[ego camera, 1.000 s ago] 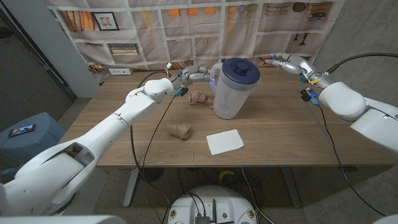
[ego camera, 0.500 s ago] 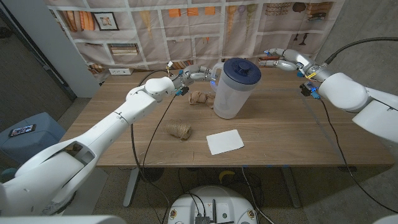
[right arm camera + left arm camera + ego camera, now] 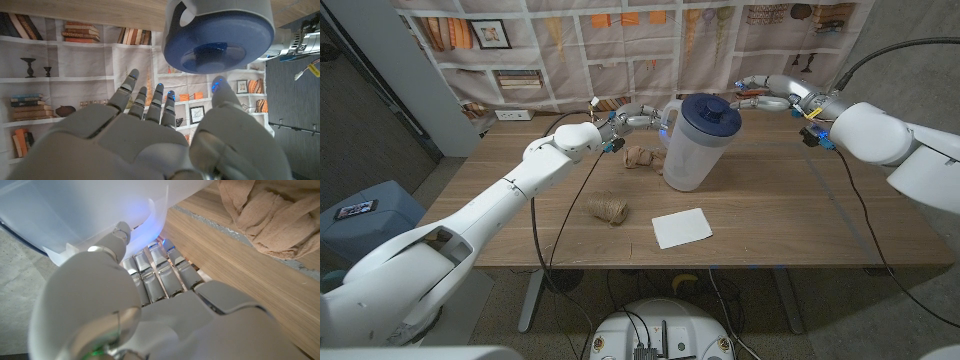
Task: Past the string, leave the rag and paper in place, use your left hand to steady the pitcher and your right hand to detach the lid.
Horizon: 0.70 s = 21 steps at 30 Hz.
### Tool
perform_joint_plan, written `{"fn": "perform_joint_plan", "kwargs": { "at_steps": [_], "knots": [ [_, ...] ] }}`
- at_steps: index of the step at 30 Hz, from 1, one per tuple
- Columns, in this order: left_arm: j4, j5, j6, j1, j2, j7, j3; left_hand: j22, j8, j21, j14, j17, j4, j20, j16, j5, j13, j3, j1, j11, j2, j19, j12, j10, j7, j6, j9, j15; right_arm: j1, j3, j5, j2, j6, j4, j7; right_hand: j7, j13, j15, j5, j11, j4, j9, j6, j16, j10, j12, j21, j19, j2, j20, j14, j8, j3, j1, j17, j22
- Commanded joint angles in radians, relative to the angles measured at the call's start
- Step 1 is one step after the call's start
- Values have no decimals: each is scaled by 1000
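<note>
**A:** Where is the pitcher?

**B:** The translucent pitcher [image 3: 691, 150] stands upright on the wooden table [image 3: 770, 215], toward the far side and a little right of the middle. Its dark blue lid [image 3: 707, 112] sits on top, not yet off. In the right wrist view the lid [image 3: 220, 42] shows a round knob at its centre.

**A:** And the left hand?

**B:** The left hand [image 3: 642, 120] is at the pitcher's handle on the pitcher's left, far side. In the left wrist view its fingers [image 3: 160, 272] lie against the pale wall of the pitcher [image 3: 75, 210], with the thumb tip touching that wall. It grips the pitcher there.

**A:** The right hand?

**B:** The right hand [image 3: 767, 92] hangs in the air to the right of the lid, a small gap away, fingers reaching toward it. In the right wrist view the hand [image 3: 145, 135] has its fingers spread and holds nothing.

**A:** What else is on the table?

**B:** A tan rag [image 3: 639, 157] lies bunched just left of the pitcher, close under the left hand; the left wrist view shows its folds [image 3: 265, 215] on the wood. A ball of string [image 3: 609, 209] sits nearer the front, left of centre. A white sheet of paper [image 3: 682, 227] lies flat near the front edge, right of the string and apart from it.

**A:** Behind the table?

**B:** A backdrop [image 3: 620, 45] printed with bookshelves.
</note>
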Motion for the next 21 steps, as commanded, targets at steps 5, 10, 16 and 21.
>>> {"fn": "perform_joint_plan", "kwargs": {
  "at_steps": [5, 10, 16, 21],
  "knots": [
    [-18, 3, 13, 6, 6, 10, 0, 3, 3, 2, 15, 2, 11, -151, 5, 8, 4, 21, -39, 2, 41, 9, -1, 10, 22, 36, 3, -105, 109, -74, -37, -57, 8, -12, 70, -20, 3, -2, 11, -28, 2, 3, 16, 4, 27, 11, -12, -38, -13, 14, 7, 9, 18, 46, 1, 4],
    [-23, 1, 19, 8, 8, 12, -1, 3, 3, 1, 15, 2, 11, -151, 5, 8, 5, 21, -40, 4, 39, 10, 0, 12, 24, 37, 4, -104, 136, -94, -47, -70, 20, -13, 95, -26, 3, -8, 13, -33, 7, 4, 20, 5, 34, 10, -19, -76, -21, 20, 4, 10, 21, 63, 1, 3],
    [-21, 2, 18, 7, 9, 9, 0, 3, 3, 1, 17, 2, 11, -151, 5, 8, 5, 23, -41, 3, 40, 10, 0, 14, 22, 37, 4, -105, 198, -131, -35, -77, 39, 6, 160, -35, 4, -9, 13, -44, 8, 4, 18, 3, 35, 8, -20, -99, -26, 20, -4, 7, 26, 79, 1, 3],
    [-21, 3, 16, 6, 10, 8, 1, 3, 3, 1, 17, 2, 10, -152, 4, 8, 5, 24, -41, 1, 39, 9, -1, 15, 21, 37, 4, -105, 257, -169, -36, -82, 30, 9, 215, -44, 4, -7, 14, -46, 7, 4, 15, 3, 36, 7, -19, -107, -26, 25, -7, 6, 30, 90, 1, 3]
  ]
}}
